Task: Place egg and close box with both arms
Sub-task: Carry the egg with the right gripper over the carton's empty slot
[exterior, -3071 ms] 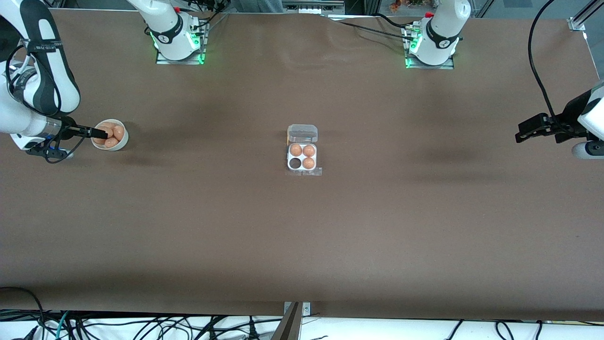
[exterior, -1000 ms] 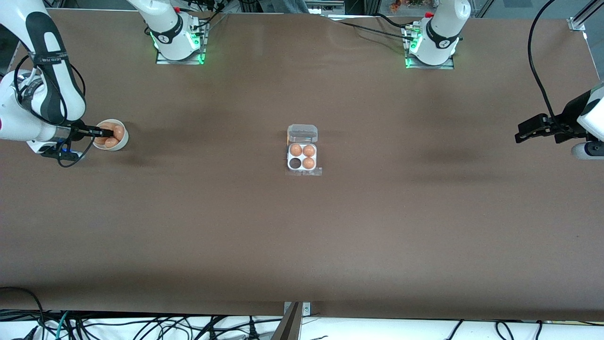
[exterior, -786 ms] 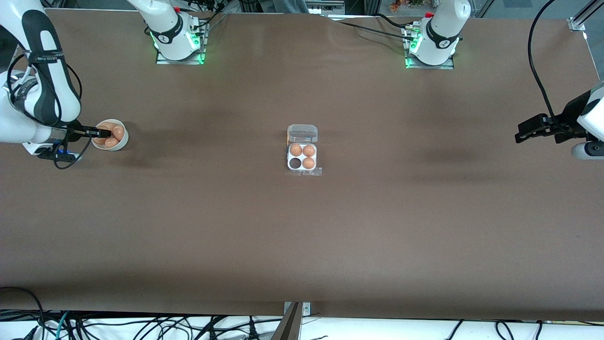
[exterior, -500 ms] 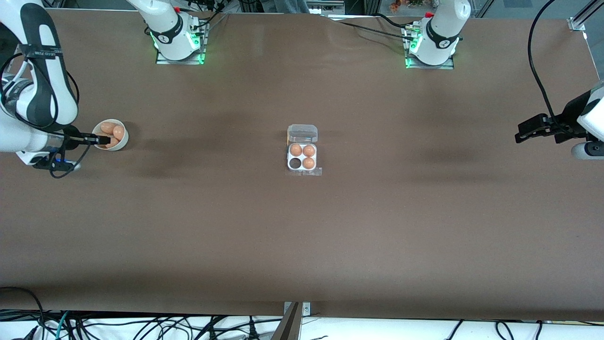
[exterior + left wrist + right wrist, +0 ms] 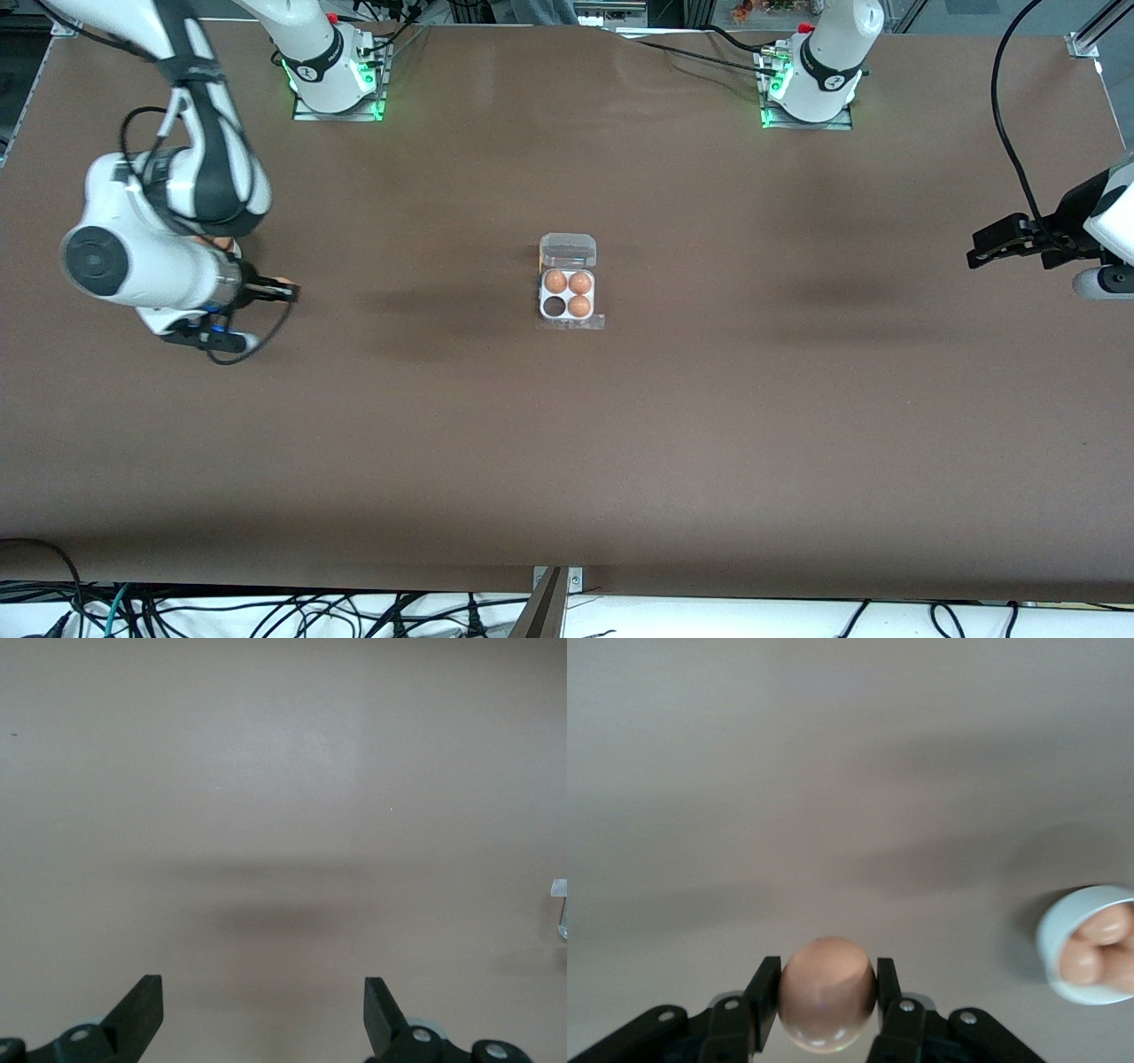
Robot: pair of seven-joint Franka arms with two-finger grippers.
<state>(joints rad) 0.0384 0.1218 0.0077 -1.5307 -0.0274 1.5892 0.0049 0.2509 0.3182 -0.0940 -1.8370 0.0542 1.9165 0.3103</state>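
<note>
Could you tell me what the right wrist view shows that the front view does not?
Only the right wrist view shows the white bowl with eggs left in it, and the egg plainly pinched in the right claw. Only the front view shows the box, lid open, three cells filled and one empty, plus the left claw waiting open at its end of the table. Both show the right claw over bare brown table.

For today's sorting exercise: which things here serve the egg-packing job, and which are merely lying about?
Job:
egg held in the right pincer
box, lid open, one cell empty
bowl of spare eggs
left pincer, open, waiting over the table's end

Lying about:
cables past the table edge
</note>
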